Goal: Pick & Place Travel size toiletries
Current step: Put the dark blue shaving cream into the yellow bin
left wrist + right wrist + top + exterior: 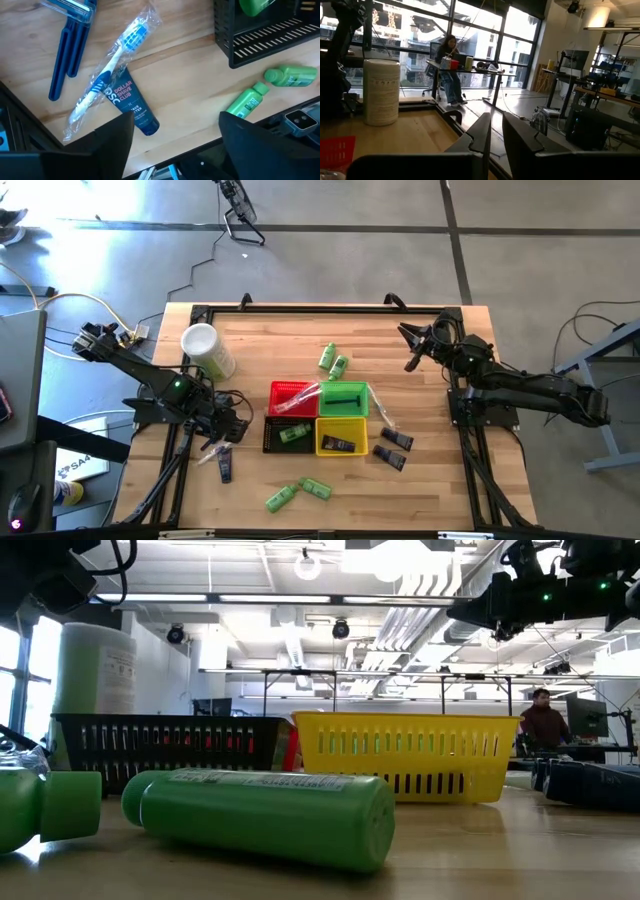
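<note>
Left hand (225,442): low over the surface at the lower left of the high view, just left of the black basket (288,434); fingers (112,140) spread wide, holding nothing.
Under the left hand: a wrapped toothbrush (111,67) lies slantwise across a dark blue tube (131,106), the two touching (both rest flat on the wood); blue razors (67,42) lie just beside them.
Right hand (412,345): raised at the upper right of the high view, well apart from the baskets; fingers nearly together, nothing between them.
Baskets: red basket (292,397), green basket (343,398), black and yellow basket (341,436) stand in a tight block at the centre.
In the baskets: a green bottle (293,435) in the black one; a dark tube (338,444) in the yellow one.
Loose on the surface: two green bottles (333,361) above the block, two more (298,493) at lower centre, two dark tubes (393,449) to the right of the yellow basket.
White cup (206,350): standing at upper left.
Room: a person (543,722) sits beyond the surface.
</note>
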`<state>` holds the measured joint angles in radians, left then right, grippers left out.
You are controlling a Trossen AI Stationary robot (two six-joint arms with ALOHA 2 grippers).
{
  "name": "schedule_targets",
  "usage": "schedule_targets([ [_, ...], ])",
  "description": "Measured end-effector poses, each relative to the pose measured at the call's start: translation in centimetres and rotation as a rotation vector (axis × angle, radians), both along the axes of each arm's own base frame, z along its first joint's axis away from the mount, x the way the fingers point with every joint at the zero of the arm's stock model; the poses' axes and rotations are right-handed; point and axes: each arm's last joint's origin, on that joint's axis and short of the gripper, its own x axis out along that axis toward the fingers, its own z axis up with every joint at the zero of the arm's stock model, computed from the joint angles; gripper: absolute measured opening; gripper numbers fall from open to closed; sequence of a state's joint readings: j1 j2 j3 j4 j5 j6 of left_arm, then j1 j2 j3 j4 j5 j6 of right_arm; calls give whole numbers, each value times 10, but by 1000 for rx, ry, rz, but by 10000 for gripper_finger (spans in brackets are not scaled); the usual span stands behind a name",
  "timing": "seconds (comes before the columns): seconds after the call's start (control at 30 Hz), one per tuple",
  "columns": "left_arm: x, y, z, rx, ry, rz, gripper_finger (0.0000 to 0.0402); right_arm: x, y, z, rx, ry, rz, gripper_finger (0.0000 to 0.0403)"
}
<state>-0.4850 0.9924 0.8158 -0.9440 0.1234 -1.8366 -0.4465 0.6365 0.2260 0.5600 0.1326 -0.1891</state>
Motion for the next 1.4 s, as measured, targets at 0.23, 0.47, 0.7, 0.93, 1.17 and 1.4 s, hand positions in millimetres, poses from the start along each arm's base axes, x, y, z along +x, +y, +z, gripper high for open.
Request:
schedule_targets([
  [0.23,0,0,0,1,-1,2,296,0,0,-4,-21,69,-11,40],
  [0.47,0,0,0,16,-10,-19,297,0,-2,-12,22,142,-64,40],
  [0.7,0,1,0,7,1,27,297,0,-2,-12,20,137,-79,40],
  [0.93,8,-4,-5,-43,53,147,297,0,-2,-17,43,178,-69,40],
  [1.17,22,-15,-25,-57,192,57,297,2,-1,-22,99,202,1,40],
  [1.4,37,-43,-43,-151,240,6,297,3,2,-22,104,197,104,40],
])
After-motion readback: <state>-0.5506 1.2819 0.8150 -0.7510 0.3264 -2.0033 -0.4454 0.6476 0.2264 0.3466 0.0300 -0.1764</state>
